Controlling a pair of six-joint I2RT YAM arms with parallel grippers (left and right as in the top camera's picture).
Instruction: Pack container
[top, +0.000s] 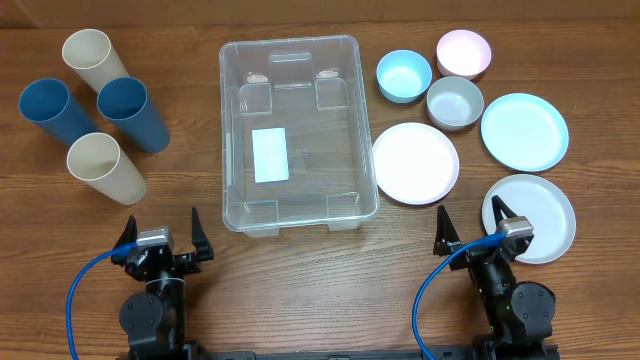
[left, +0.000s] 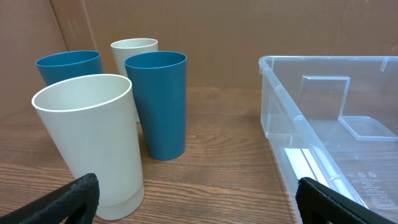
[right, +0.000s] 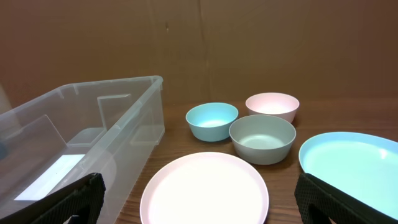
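Plastic, clear and glossy, forms the container (top: 290, 42), a rectangular bin with rounded corners, moulded ridges in its walls and a white rectangular label (top: 270, 155) flat on its bottom. It sits empty on the wood-grain table (top: 320, 300), ahead of both arms: forward and to the right of the left gripper (top: 163, 222), forward and to the left of the right gripper (top: 468, 212). Each gripper has its black fingers spread wide with nothing between them.

Four tall, tapered, matte cups stand upright, mouths up, forward and to the left of the left gripper. The near cream cup (top: 103, 165) is just ahead of its left finger. The right blue cup (top: 130, 112) and left blue cup (top: 55, 108) stand behind that one, and the far cream cup (top: 90, 58) is farthest off.

A round, shallow white plate (top: 545, 215) lies just beside the right gripper's right finger; from overhead the fingertip overlaps its rim, and contact cannot be told. A pale pink plate (top: 415, 162) lies forward and slightly left, close against the container's right wall. A light blue plate (top: 524, 131) lies forward and to the right. Beyond the plates sit three smooth round bowls: the grey bowl (top: 455, 102) nearest, the blue bowl (top: 404, 75) to its left, and the pink bowl (top: 463, 53) farthest.
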